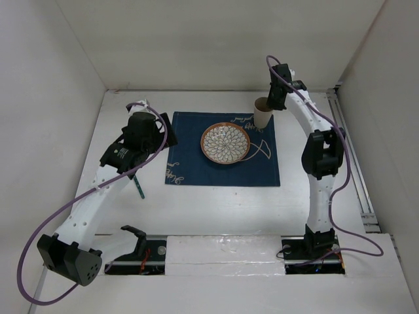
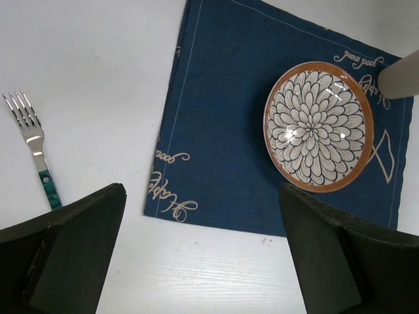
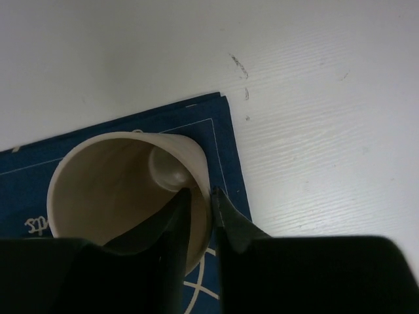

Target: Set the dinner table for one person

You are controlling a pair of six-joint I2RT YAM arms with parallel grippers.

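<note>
The dinner table point(image 1: 216, 203) is the broad white surface under everything, rigid and smooth, so things can slide on it. A blue mat point(image 1: 190, 140) lies near its middle with a patterned plate point(image 1: 225, 143) on it. The plate looks glazed and breakable. At 1 o'clock from the plate a pale cup point(image 3: 124, 190) stands on the mat's corner. The right gripper point(image 3: 200, 196) straddles its rim, one finger inside and one outside. The cup looks light and thin-walled, so a gentle squeeze near the rim should do. At 8 o'clock from the mat a fork point(image 2: 33, 147) lies flat on the table: stiff, thin, slick steel, best taken across its green handle. The left gripper point(image 2: 201, 196) hangs above with jaws spread wide and nothing between them
</note>
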